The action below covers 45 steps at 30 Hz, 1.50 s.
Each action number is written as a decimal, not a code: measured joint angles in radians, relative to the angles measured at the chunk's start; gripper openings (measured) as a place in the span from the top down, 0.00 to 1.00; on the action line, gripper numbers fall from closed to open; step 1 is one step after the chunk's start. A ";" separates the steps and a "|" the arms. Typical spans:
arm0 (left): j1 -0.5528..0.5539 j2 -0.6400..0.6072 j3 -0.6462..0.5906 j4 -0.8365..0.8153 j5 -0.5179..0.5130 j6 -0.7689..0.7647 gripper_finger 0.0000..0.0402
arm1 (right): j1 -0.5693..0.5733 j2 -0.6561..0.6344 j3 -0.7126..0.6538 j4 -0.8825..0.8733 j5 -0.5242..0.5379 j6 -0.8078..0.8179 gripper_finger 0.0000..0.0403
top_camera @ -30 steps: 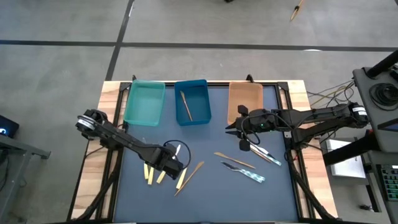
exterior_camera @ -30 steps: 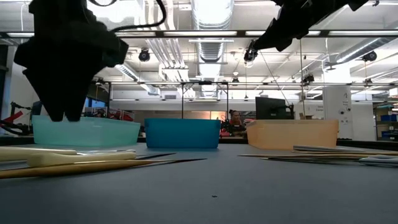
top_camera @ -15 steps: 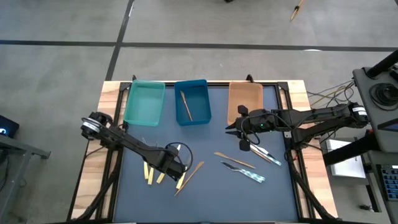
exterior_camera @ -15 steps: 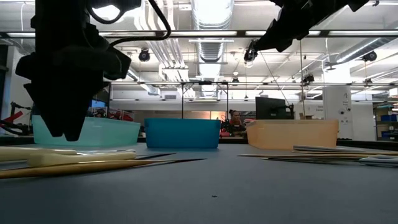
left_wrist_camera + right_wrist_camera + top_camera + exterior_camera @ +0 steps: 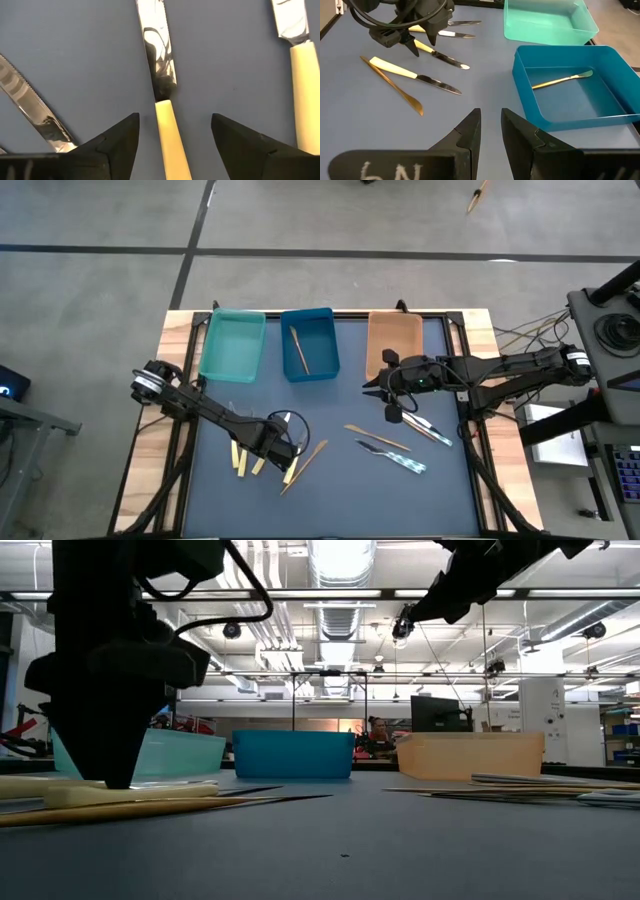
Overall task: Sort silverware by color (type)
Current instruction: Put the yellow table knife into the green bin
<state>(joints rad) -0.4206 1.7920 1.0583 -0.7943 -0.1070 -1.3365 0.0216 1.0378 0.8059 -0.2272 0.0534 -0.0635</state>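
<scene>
My left gripper (image 5: 170, 140) hangs low over the table's near left part, pointing down and open. Its fingers stand on either side of a cream-handled knife (image 5: 167, 125), near where the handle joins the blade, without touching it. Other cream-handled knives (image 5: 240, 460) and a brown utensil (image 5: 308, 462) lie flat beside it. In the low view the left gripper (image 5: 110, 775) reaches almost to the tabletop. My right gripper (image 5: 491, 125) waits high above the table's right middle, its fingers a little apart with nothing between them. Blue-handled pieces (image 5: 402, 460) and another brown one (image 5: 378, 438) lie at the right.
Three trays stand in a row at the far edge: teal (image 5: 233, 345), blue (image 5: 320, 330) and orange (image 5: 394, 343). A golden-brown utensil (image 5: 562, 80) lies in the blue tray. Bare mat shows along the near edge and between the two groups of silverware.
My left gripper has come straight down toward the cream-handled knife, staying open and pointing down. The silverware has not moved.
</scene>
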 joint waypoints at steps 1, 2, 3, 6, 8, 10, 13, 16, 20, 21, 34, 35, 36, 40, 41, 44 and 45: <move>0.000 0.000 -0.002 0.001 0.001 0.000 0.44 | 0.000 0.000 0.000 0.000 0.000 0.000 0.83; 0.000 0.000 -0.003 0.003 0.001 0.000 0.44 | 0.000 0.000 0.000 0.000 0.000 0.000 0.83; 0.000 0.000 -0.006 0.005 0.001 0.000 0.45 | 0.000 0.000 0.000 0.000 0.000 0.000 0.83; 0.000 0.000 -0.015 0.017 0.001 0.000 0.47 | -0.001 0.000 0.000 0.000 0.000 0.000 0.83; 0.000 -0.002 -0.024 0.032 0.001 0.000 0.49 | -0.001 0.000 0.000 0.000 0.000 -0.004 0.83; 0.000 -0.004 -0.031 0.045 0.001 -0.002 0.51 | -0.001 0.000 0.000 0.000 0.001 -0.005 0.83; 0.002 -0.005 -0.036 0.053 0.003 -0.005 0.55 | -0.001 0.000 0.000 0.000 0.001 -0.003 0.83; 0.005 -0.005 -0.037 0.053 0.005 -0.007 0.59 | -0.001 0.000 0.000 0.001 0.001 -0.004 0.83; 0.005 -0.005 -0.038 0.054 0.006 -0.005 0.65 | -0.001 0.000 0.000 0.001 0.001 -0.005 0.83; 0.006 -0.005 -0.038 0.054 0.009 -0.005 0.67 | -0.001 0.000 0.000 0.001 0.001 -0.005 0.83; 0.006 -0.006 -0.039 0.057 0.011 -0.008 0.90 | -0.001 0.000 0.000 0.001 0.001 -0.007 0.83; 0.007 -0.006 -0.039 0.057 0.011 -0.008 0.91 | -0.001 0.000 0.000 0.001 0.001 -0.007 0.83; 0.007 -0.006 -0.039 0.057 0.011 -0.008 0.93 | -0.001 0.000 0.000 0.001 0.001 -0.007 0.83; 0.007 -0.006 -0.039 0.057 0.012 -0.008 0.96 | -0.001 0.000 0.000 0.001 0.001 -0.007 0.83; 0.007 -0.006 -0.039 0.057 0.012 -0.008 0.96 | -0.001 0.000 0.000 0.001 0.001 -0.007 0.83; 0.007 -0.007 -0.039 0.057 0.012 -0.008 0.96 | -0.001 0.000 0.000 0.001 0.001 -0.007 0.83; 0.007 -0.008 -0.039 0.057 0.012 -0.008 0.96 | -0.001 0.000 0.000 0.001 0.001 -0.007 0.83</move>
<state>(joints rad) -0.4137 1.7843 1.0189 -0.7372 -0.0952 -1.3445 0.0208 1.0378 0.8056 -0.2264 0.0546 -0.0708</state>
